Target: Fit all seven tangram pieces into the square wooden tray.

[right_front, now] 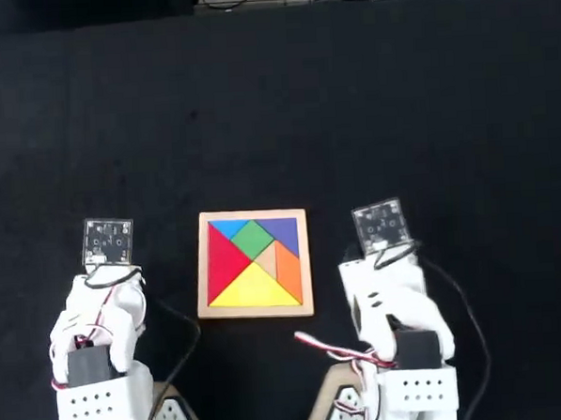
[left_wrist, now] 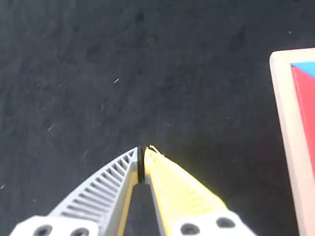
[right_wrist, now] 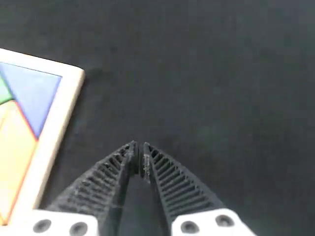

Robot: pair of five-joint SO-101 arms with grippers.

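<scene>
Left pincer (left_wrist: 142, 152): fingers together, nothing between them, poised over the bare black desk (right_front: 275, 97). One finger is grey, the other yellow.

Right pincer (right_wrist: 139, 150): black fingers together, nothing held, also over bare desk.

Square wooden tray (right_front: 205, 270): flat on the desk between the two pincers, just to the right of the left pincer and just to the left of the right pincer, touching neither.

Contents: seven pieces lie flush inside the tray, filling the square. They are a red triangle (right_front: 226, 263), yellow triangle (right_front: 256, 288), green square (right_front: 254, 238), blue piece (right_front: 283, 230), light blue triangle (right_front: 227, 228), orange piece (right_front: 288, 266) and tan triangle (right_front: 266, 262).
</scene>
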